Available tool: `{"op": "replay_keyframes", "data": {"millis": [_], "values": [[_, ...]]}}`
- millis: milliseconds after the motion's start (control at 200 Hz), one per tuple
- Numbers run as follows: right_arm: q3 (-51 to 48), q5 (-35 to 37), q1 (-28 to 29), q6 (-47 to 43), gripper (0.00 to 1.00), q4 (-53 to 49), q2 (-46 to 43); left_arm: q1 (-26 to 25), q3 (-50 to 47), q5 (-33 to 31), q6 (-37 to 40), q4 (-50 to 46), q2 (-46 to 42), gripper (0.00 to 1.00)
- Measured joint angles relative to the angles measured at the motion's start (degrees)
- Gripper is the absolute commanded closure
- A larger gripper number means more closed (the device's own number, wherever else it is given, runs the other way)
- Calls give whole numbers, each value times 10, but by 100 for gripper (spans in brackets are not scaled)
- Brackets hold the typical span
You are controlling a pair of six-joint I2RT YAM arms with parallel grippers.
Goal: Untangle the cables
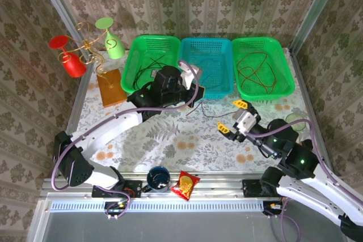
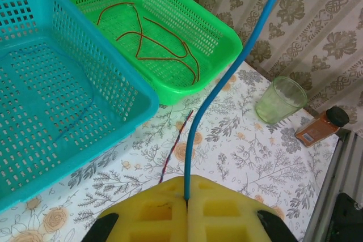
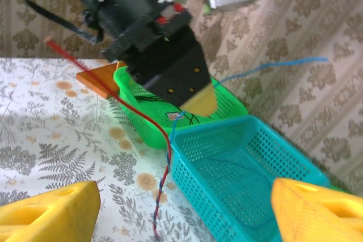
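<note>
Hands: my left hand [image 2: 186, 199] is clenched, its yellow pads pinching a blue cable [image 2: 227, 77] that rises steeply from the grip. It hangs at the near wall of the teal basket [image 2: 142, 97]. My right hand [image 1: 232, 116] is released, jaws spread wide and grasping nothing, above the desk [image 1: 170, 140] in front of the right green basket [image 1: 286, 72].

Cable locations: a red cable [image 2: 170, 38] lies looped inside the right green basket. A black cable [image 1: 148, 72] lies in the left green basket [image 1: 131, 60]. A twisted red-and-dark cable [image 3: 164, 174] hangs just beside the teal basket; I cannot tell whether its end touches the desk.
</note>
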Motion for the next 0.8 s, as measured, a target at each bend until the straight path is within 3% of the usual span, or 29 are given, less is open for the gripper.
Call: {"op": "replay_keyframes", "data": {"millis": [255,500,675,800], "values": [[11,12,72,-124,24,42,87,17,13,-16,-35,-23,1,100],[11,11,81,-172,48,100,147,22,18,-16,-56,-26,8,100],[12,3,78,-175,49,135,185,22,18,-16,-66,-29,9,100],[12,-23,59,-171,42,149,212,22,18,-16,-70,-30,9,100]]}}
